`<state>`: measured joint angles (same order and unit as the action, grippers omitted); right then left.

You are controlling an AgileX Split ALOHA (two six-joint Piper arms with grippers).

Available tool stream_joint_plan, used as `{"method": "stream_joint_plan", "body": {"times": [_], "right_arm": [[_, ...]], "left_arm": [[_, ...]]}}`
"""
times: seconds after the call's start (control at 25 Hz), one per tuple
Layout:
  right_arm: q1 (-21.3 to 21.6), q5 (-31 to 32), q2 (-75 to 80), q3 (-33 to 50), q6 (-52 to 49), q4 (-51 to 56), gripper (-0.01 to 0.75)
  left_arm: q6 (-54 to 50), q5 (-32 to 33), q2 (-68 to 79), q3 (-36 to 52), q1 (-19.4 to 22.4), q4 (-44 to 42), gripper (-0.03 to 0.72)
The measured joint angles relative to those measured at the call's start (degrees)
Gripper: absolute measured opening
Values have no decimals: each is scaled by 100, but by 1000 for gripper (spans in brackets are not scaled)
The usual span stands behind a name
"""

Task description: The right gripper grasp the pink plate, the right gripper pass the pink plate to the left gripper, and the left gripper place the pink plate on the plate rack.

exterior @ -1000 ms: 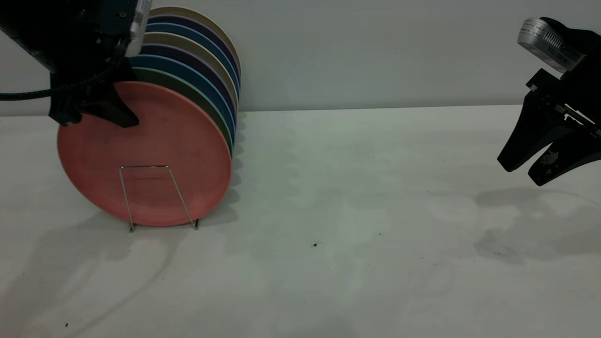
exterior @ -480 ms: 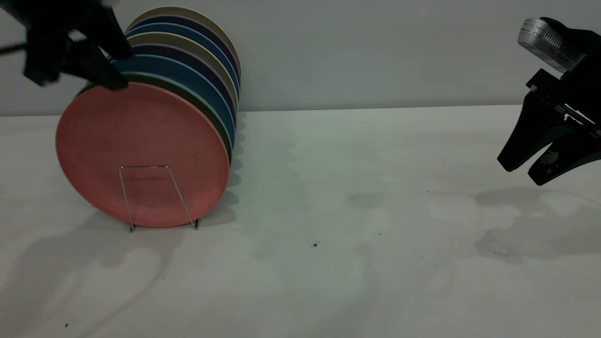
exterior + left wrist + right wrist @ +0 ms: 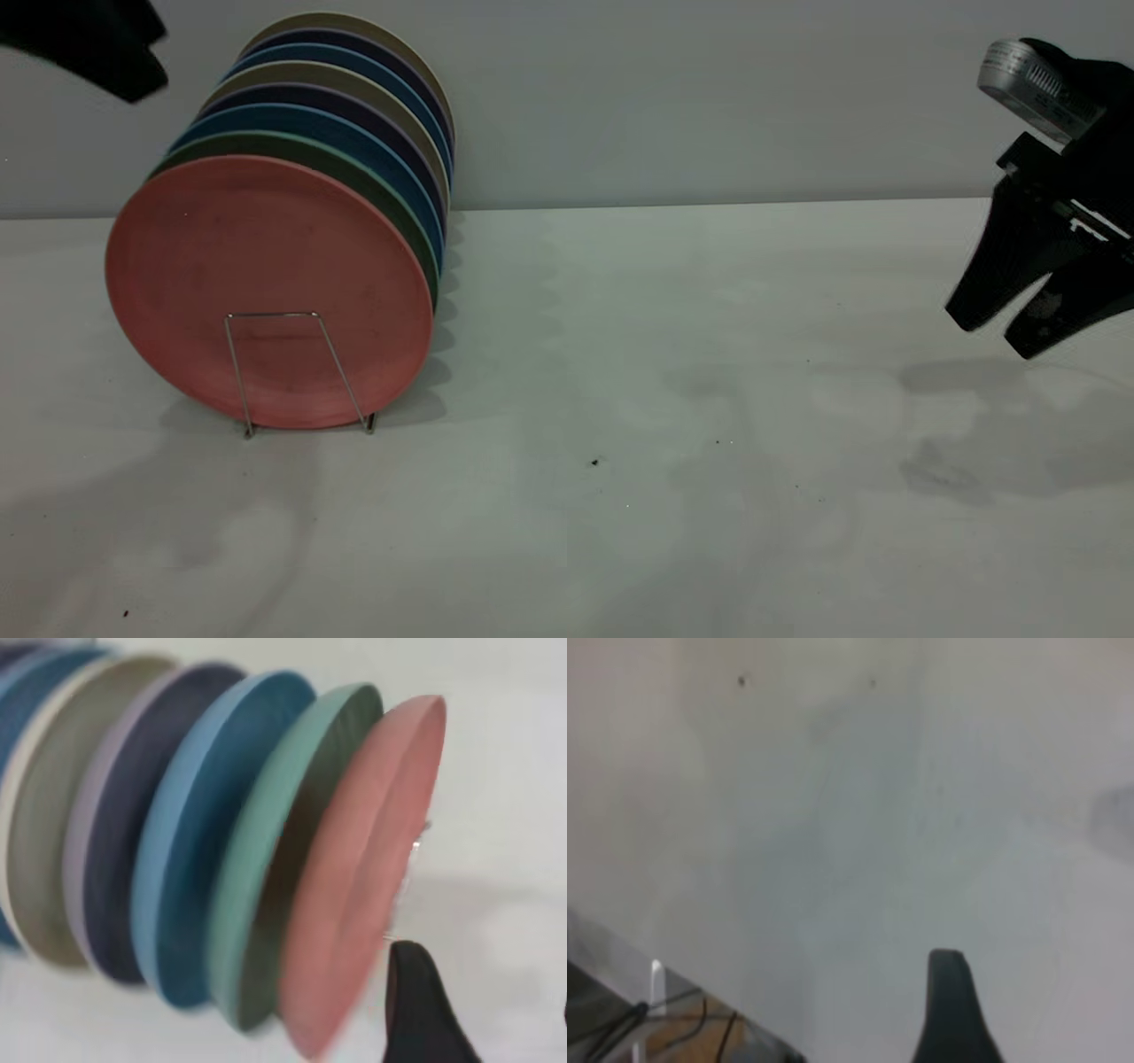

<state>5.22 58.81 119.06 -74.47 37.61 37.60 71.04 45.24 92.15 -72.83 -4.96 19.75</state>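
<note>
The pink plate [image 3: 268,288] stands on edge at the front of a row of plates on the plate rack [image 3: 297,372], whose front wire loop crosses its lower face. Directly behind it is a green plate [image 3: 354,182], then blue, purple and beige ones. The exterior view shows the plate's broad face; the left wrist view shows the same row edge-on, with the pink plate [image 3: 359,877] leaning against the green plate [image 3: 292,850].

The left pincer [image 3: 97,40] is only a dark shape at the exterior view's upper left corner, apart from the plates; it is part open, not clenched. The left wrist view shows 1 dark fingertip [image 3: 421,1005] beside the pink rim.

The right pincer [image 3: 1001,323] hangs above the surface [image 3: 673,399] at far right, its 2 fingers spread and holding nothing. The right wrist view shows only 1 fingertip [image 3: 950,1010] over bare surface [image 3: 877,815].
</note>
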Motion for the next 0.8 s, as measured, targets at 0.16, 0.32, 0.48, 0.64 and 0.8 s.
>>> {"method": "stream_joint_plan", "body": {"times": [0.16,0.32,0.48,0.64,0.8], "right_arm": [[0,479,0,-435,-851,-881,533],[0,908,0,-1145,-2065,-2041,533],[0,961,0,-1528,-2370,-2401,533],[0,989,0,-1605,-2257,-2430,532],[-149,976,-99,-1605,-2251,-2824,501]], "left_arm": [[-2167,441,-98,0,0,-316,410],[-4526,874,-130,0,0,-591,408],[-6548,973,-145,0,0,-1189,406],[-7434,1162,-149,0,0,-1975,406],[-7605,1295,-308,0,0,-2134,406]]}}
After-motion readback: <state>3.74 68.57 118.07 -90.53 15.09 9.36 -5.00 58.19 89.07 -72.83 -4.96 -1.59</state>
